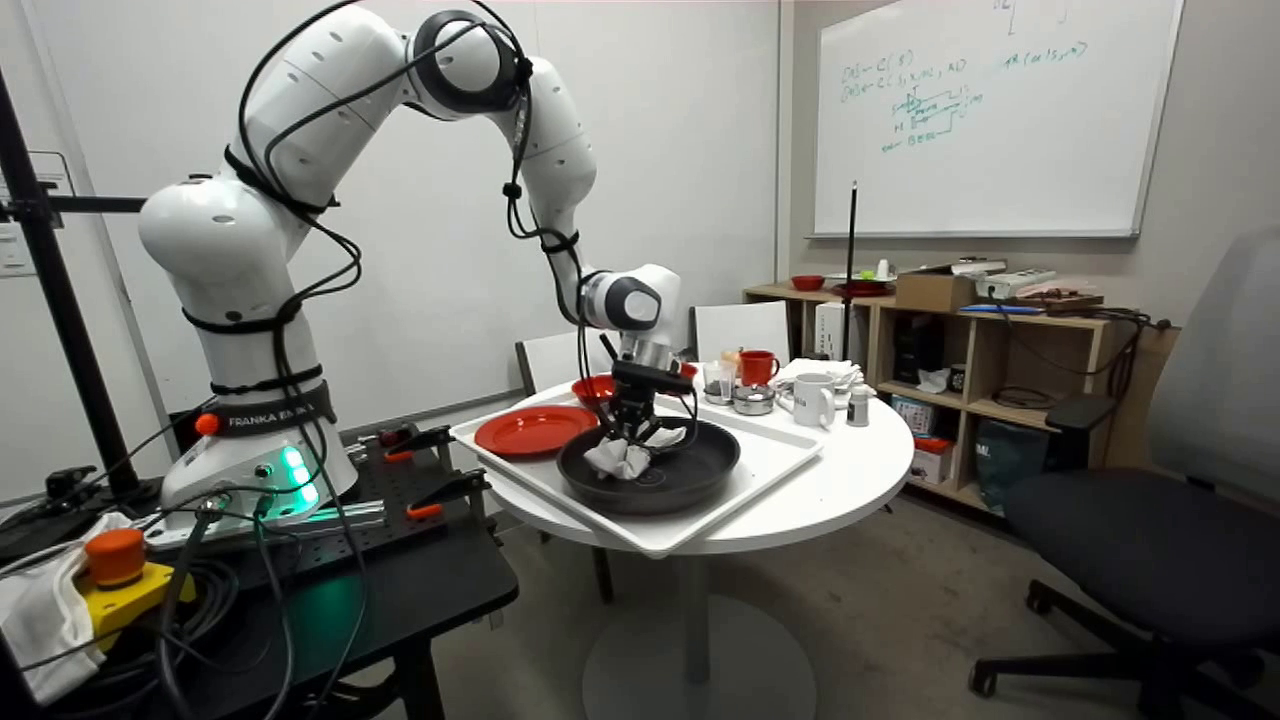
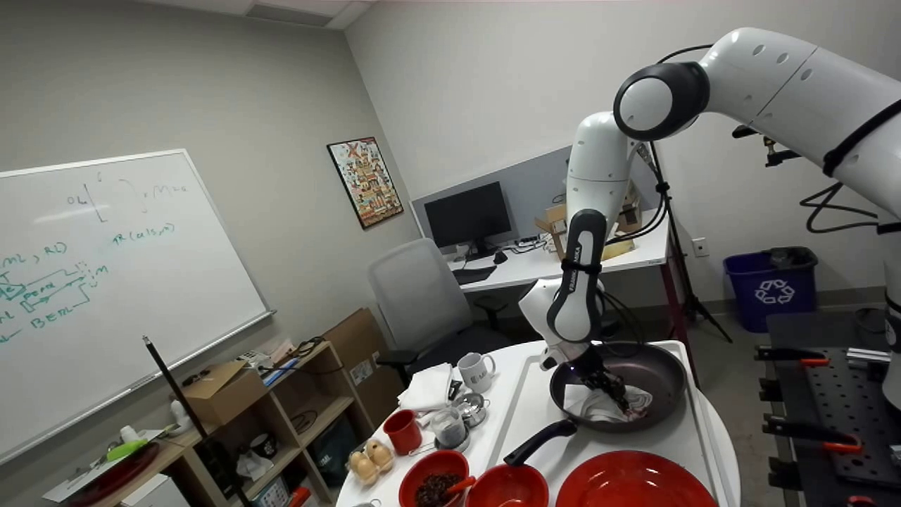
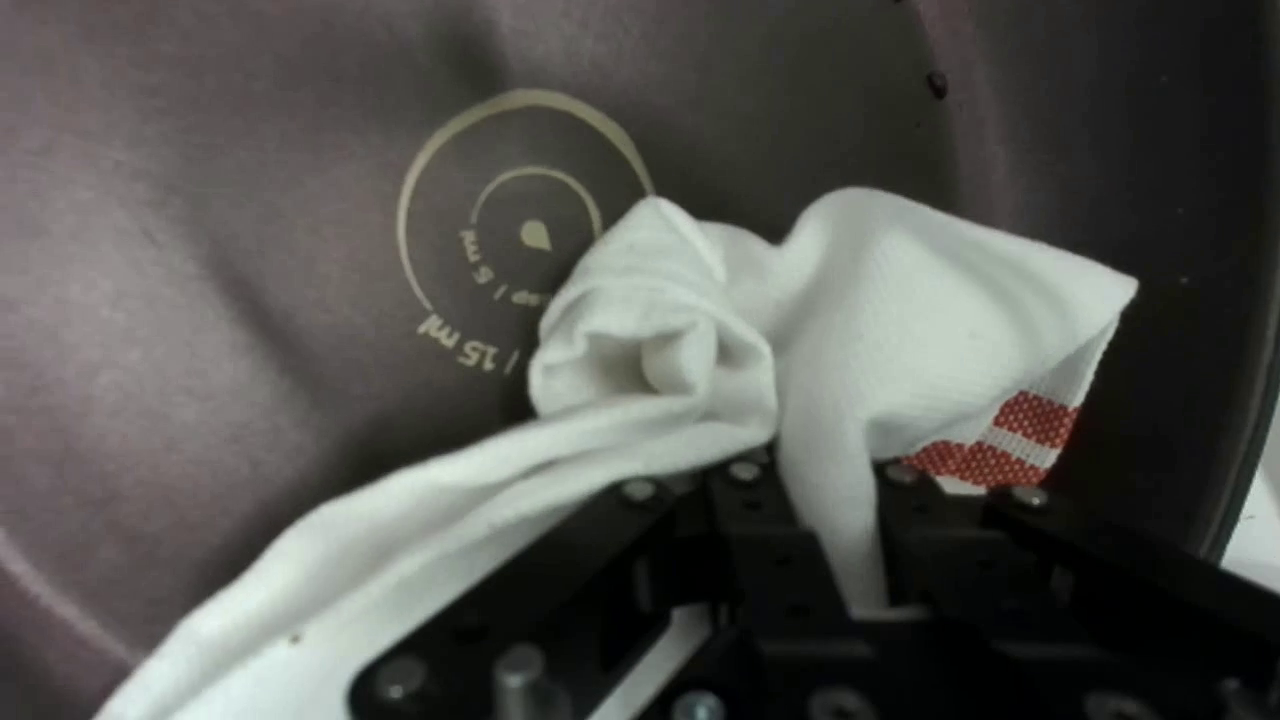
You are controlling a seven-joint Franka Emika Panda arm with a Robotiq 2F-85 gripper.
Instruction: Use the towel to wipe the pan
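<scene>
The pan (image 1: 695,470) is a wide black frying pan on the white tray. In an exterior view (image 2: 665,380) its handle points toward the red bowls. The white towel (image 1: 617,460) lies bunched inside the pan; it also shows in an exterior view (image 2: 591,405). In the wrist view the towel (image 3: 900,310) has a red stripe and rests on the pan floor (image 3: 250,200) near the printed rings. My gripper (image 3: 815,520) is low in the pan, its two fingers closed on a fold of the towel. A small dark speck sits near the pan wall.
A red plate (image 1: 535,430) lies on the white tray (image 1: 780,462) beside the pan. Red bowls (image 2: 508,486), a red mug (image 2: 403,431), a white mug (image 2: 476,372), glass jars and eggs (image 2: 371,461) stand on the round table. The pan's raised wall surrounds the gripper.
</scene>
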